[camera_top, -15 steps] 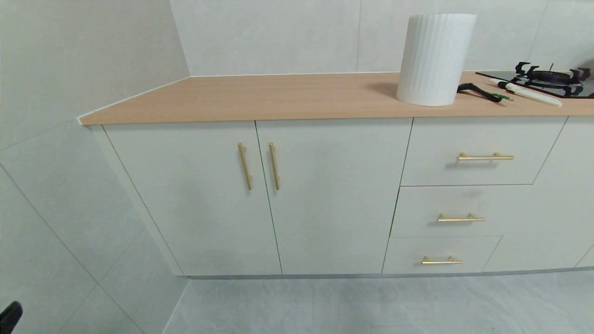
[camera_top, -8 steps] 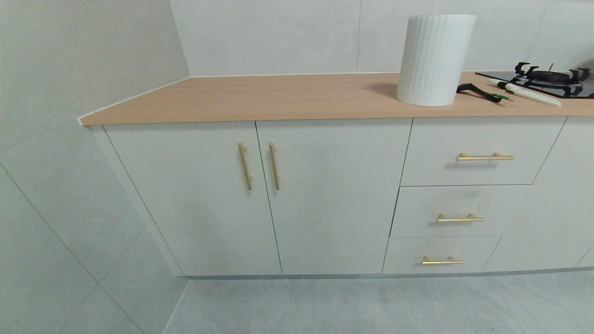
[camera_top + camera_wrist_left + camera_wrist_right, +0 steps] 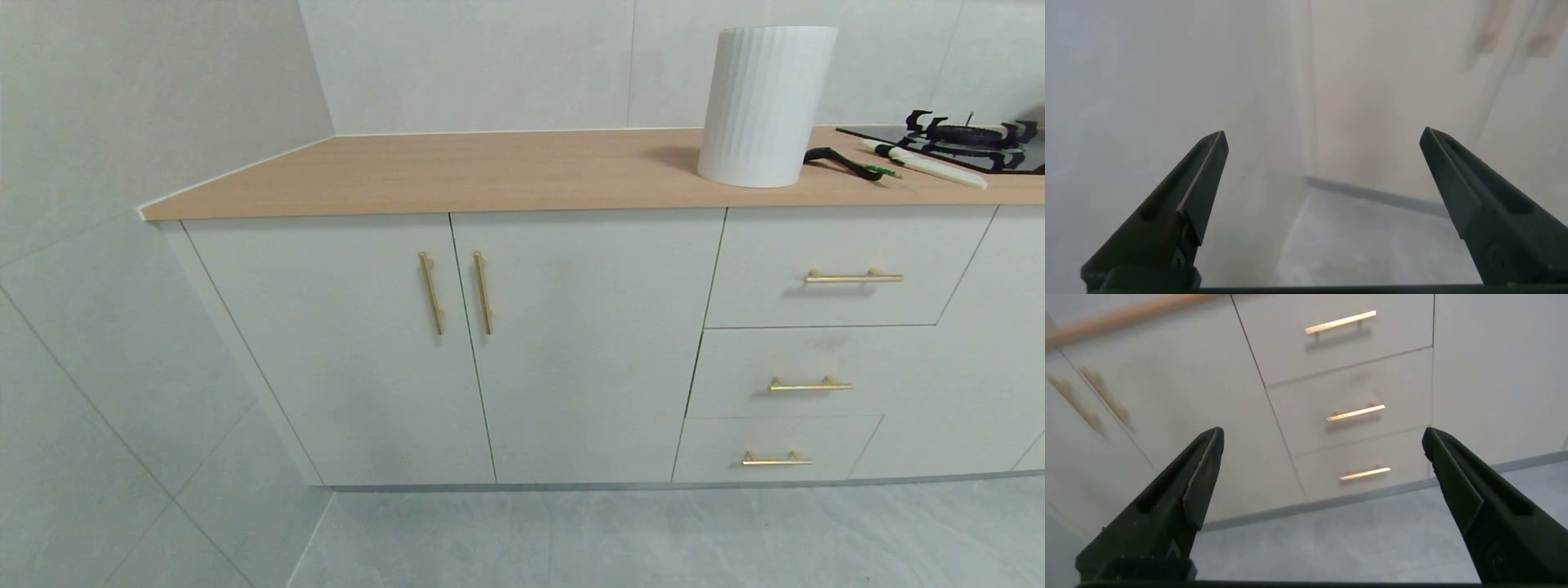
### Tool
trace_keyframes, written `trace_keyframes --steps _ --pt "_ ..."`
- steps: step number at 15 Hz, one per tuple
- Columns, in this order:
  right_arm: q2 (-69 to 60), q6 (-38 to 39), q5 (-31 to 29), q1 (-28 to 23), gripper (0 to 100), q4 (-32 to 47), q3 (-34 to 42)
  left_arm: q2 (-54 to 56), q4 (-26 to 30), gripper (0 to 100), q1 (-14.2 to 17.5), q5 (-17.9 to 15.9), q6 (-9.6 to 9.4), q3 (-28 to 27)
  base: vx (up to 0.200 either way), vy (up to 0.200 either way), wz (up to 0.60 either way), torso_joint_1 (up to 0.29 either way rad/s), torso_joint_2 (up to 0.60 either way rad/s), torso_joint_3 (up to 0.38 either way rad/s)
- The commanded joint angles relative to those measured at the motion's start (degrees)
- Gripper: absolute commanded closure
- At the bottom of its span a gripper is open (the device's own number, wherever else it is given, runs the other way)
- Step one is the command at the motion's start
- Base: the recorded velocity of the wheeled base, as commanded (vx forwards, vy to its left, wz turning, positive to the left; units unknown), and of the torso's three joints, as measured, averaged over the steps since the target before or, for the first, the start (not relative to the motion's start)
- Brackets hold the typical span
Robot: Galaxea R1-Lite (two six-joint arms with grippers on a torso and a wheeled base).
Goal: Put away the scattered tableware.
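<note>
Left gripper (image 3: 1323,137) and right gripper (image 3: 1321,434), both spread wide and empty, the right facing the cabinet drawers (image 3: 1347,367); on the countertop (image 3: 490,167), a black utensil (image 3: 845,162) and a white-handled utensil (image 3: 931,163) lie between the ribbed white holder (image 3: 766,104) and the hob (image 3: 971,135).

**Tally at the cabinet**

I count one worktop (image 3: 490,171). Near its right end there is one container (image 3: 766,106). Beyond that I count two utensils, one black (image 3: 841,160) and one white (image 3: 927,163), and one burner (image 3: 971,135) at the right edge. Under the front edge I make out two doors (image 3: 326,351) (image 3: 588,343) and three drawers (image 3: 849,245) (image 3: 808,355) (image 3: 775,433). There are five handles, two upright (image 3: 431,292) (image 3: 483,292) and three level (image 3: 854,276) (image 3: 810,384) (image 3: 777,460). I also count two grippers: left gripper (image 3: 1323,135) and right gripper (image 3: 1322,433).
</note>
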State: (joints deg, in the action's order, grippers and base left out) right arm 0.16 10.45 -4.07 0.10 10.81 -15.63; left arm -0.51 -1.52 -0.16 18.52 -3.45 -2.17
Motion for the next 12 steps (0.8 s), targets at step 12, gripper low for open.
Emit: trace_keyframes --steps 12 --pt "-0.2 -16.0 2.8 0.0 0 -13.5 15.5 0.5 1.4 0 0.2 -17.1 3.8 2.1 0.0 0.0 0.0 0.0 0.0 0.0"
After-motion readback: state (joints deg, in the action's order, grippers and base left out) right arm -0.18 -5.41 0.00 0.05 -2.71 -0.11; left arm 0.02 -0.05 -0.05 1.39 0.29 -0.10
